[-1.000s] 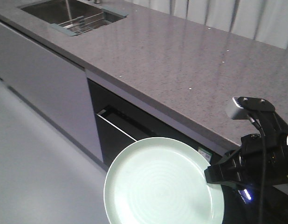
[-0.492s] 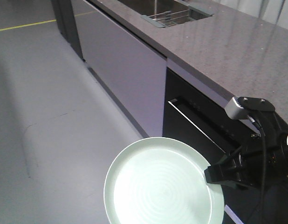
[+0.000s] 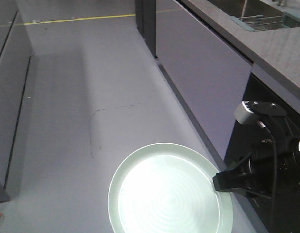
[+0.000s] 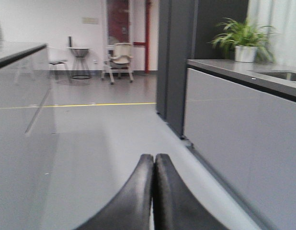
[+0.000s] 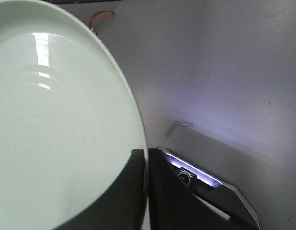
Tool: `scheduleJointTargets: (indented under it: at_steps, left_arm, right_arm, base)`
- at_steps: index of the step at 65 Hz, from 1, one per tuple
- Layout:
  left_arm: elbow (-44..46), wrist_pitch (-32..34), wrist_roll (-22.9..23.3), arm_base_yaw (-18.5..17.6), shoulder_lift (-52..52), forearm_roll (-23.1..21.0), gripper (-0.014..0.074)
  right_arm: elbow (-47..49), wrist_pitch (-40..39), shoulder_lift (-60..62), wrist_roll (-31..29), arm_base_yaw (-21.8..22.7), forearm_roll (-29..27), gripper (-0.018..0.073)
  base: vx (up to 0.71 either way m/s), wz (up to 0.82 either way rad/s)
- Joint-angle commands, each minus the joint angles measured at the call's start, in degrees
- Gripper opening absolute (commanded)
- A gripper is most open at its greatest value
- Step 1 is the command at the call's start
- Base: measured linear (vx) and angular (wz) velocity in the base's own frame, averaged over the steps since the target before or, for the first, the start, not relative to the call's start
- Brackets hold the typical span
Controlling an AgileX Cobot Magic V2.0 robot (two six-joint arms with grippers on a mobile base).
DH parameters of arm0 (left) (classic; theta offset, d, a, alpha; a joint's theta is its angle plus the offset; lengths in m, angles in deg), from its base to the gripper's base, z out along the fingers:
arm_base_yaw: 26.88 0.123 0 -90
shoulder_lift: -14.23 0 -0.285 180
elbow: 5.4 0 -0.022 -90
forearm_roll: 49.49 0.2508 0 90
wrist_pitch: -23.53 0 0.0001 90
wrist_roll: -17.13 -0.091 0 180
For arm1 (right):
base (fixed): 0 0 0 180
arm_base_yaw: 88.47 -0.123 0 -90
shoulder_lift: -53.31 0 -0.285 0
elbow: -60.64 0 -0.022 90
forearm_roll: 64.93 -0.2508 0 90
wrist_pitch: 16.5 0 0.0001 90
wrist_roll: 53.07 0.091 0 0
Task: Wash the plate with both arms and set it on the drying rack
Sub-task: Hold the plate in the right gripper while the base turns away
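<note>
The pale mint-green plate [image 3: 167,194] hangs steeply tilted above the floor at the bottom of the front view, and it fills the left of the right wrist view [image 5: 52,120]. My right gripper [image 3: 219,183] is shut on the plate's right rim, one finger above and one below [image 5: 146,153]. A silver-grey box [image 3: 243,113] sits on that black arm. The left gripper [image 4: 153,157] is shut with nothing between its fingers, pointing along the aisle. The drying rack [image 3: 260,20], steel wires in a grey-teal frame, sits in the sink at the top right, far from the plate.
A grey counter [image 3: 281,48] with pale cabinet fronts [image 3: 203,73] runs along the right, with a dark opening [image 3: 271,111] behind the right arm. A yellow line [image 3: 77,19] crosses the floor. A potted plant [image 4: 244,40] stands on the counter, chairs [image 4: 120,60] far off. An orange cable [image 5: 101,17] lies on the floor.
The whole front view has swung left: the counter and sink slid to the right edge and open floor now fills the frame. Plate and right gripper keep their place in the frame.
</note>
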Motion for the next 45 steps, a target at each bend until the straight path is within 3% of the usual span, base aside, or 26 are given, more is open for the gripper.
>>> scheduleJointTargets:
  at_steps: [1,25,45]
  left_arm:
    - [1.9,4.4,0.5,0.1,-0.9,-0.4,-0.0006]
    - [1.9,4.4,0.5,0.1,-0.9,-0.4,-0.0006]
    - [1.9,4.4,0.5,0.1,-0.9,-0.4,-0.0006]
  right_arm:
    - [1.6,-1.6,1.3,-0.6,0.1,-2.2,-0.0008]
    - [1.6,-1.6,1.3,-0.6,0.1,-2.2,-0.0008]
    - [1.6,-1.6,1.3,-0.6,0.1,-2.2,-0.0008]
  base:
    - [-0.08,0.52]
    - [-0.05,0.43]
    - [0.06,0.16]
